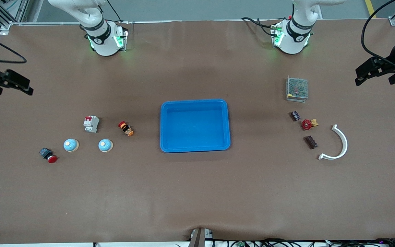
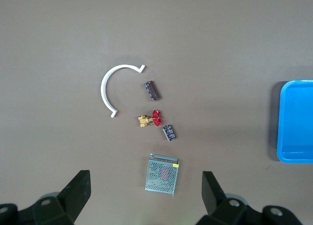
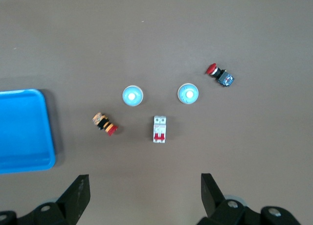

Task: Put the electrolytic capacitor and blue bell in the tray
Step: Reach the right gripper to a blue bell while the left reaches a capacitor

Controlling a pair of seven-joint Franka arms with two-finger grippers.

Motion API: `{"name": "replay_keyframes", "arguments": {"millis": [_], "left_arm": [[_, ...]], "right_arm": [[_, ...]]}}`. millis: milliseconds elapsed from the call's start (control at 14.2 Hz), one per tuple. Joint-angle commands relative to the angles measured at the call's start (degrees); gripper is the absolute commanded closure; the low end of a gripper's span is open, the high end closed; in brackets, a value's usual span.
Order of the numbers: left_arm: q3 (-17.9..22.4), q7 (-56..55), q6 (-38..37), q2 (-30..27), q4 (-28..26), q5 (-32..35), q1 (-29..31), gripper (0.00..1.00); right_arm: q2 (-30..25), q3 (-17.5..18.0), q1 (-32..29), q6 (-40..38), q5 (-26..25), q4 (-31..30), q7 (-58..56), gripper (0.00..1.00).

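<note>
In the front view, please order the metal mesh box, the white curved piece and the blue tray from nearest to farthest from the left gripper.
Measured from the left gripper, up at the left arm's end of the table:
1. Metal mesh box, on the table closest to that gripper.
2. White curved piece, nearer the front camera than the box.
3. Blue tray, mid-table, clearly farthest.

Below my right gripper lie two pale blue domed bells with white centres, a white plastic breaker with red switches, a black-and-orange striped button with a red cap and a red-capped dark blue button. The bright blue plastic tray is plain. Below my left gripper are a silver perforated metal box, a red-wheeled brass valve, two dark capacitors and a white curved plastic strip.
</note>
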Motion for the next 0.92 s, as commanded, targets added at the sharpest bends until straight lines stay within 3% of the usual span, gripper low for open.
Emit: {"name": "replay_keyframes", "arguments": {"millis": [0,282,564,846], "left_arm": [[0.04,0.70,-1.47,0.51,1.19,-0.94,0.08,0.00],[0.04,0.70,-1.57,0.60,0.93,-0.94,-0.09,0.00],[-0.31,0.79,-1.57,0.95,0.40,-0.94,-0.53,0.00],[-0.40,-0.26,-0.44,1.21,-6.17,-0.94,-0.36,0.00]], "right_arm": [[-4.76,0.27,-1.43,11.18,0.38,-15.37,0.07,0.00],[-4.24,0.27,-2.84,16.03,0.46,-21.46,0.16,0.00],[-3.89,0.27,-2.58,30.78,0.46,-32.09,1.38,0.00],[2.16,0.45,0.32,38.71,0.46,-34.04,7.71,0.00]]}}
